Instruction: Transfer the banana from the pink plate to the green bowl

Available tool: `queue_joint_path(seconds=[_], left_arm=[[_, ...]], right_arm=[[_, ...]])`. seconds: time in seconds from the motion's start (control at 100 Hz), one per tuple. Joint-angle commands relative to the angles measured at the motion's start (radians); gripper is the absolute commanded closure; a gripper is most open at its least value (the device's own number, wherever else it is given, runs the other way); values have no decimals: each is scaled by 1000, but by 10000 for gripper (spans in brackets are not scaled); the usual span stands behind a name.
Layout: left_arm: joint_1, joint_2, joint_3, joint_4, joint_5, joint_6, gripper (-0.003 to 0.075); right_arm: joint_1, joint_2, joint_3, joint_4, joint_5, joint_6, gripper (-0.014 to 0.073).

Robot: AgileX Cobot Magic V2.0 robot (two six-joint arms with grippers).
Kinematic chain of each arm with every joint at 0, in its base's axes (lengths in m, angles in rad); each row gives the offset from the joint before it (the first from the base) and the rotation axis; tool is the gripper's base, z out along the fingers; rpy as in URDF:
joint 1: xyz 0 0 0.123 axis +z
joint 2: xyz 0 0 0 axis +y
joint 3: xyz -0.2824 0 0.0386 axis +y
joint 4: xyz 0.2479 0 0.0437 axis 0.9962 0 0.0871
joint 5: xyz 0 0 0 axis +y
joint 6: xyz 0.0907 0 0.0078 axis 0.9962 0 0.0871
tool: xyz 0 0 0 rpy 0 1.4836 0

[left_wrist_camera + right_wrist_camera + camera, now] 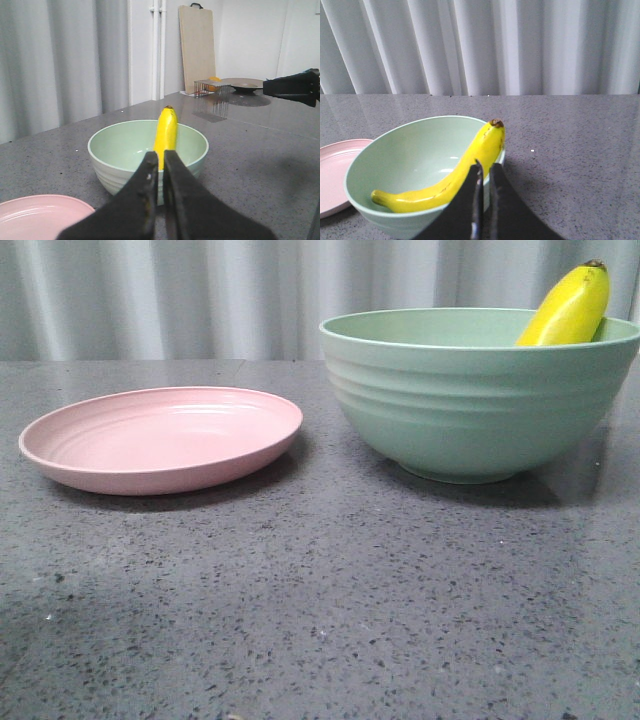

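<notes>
The yellow banana (570,310) lies inside the green bowl (460,410) at the right, its dark tip leaning up over the far rim. To the left of the bowl the pink plate (160,440) holds nothing. No gripper shows in the front view. In the left wrist view my left gripper (160,157) is shut on nothing, short of the bowl (120,145) and banana (166,132), with the plate (35,215) beside it. My right gripper (486,167) is also shut on nothing, just outside the bowl (410,150) that holds the banana (450,187); the plate (332,170) lies to the left.
The table top (320,620) is grey speckled stone, with a pale curtain (200,290) behind it. Off to one side stand a wooden board (196,50), a wire rack (207,89) and a dark dish (242,84). A black arm part (295,87) juts in there.
</notes>
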Motion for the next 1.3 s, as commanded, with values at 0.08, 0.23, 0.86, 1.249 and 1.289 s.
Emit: queue_joint_path(seconds=[0.08, 0.23, 0.86, 1.249, 1.289], left_arm=[[2, -18, 43, 0, -188, -2, 741], [2, -18, 91, 0, -277, -2, 741], [2, -18, 98, 0, -272, -2, 741], [39, -18, 135, -4, -299, -2, 741], [63, -19, 145, -4, -301, -2, 741]], right_arm=[[-4, -101, 33, -16, -88, -10, 661], [-4, -149, 57, -20, -86, -10, 661], [-4, -149, 61, -20, -35, -10, 662], [-4, -149, 61, -20, -35, -10, 662], [-4, -149, 61, -20, -35, -10, 662]])
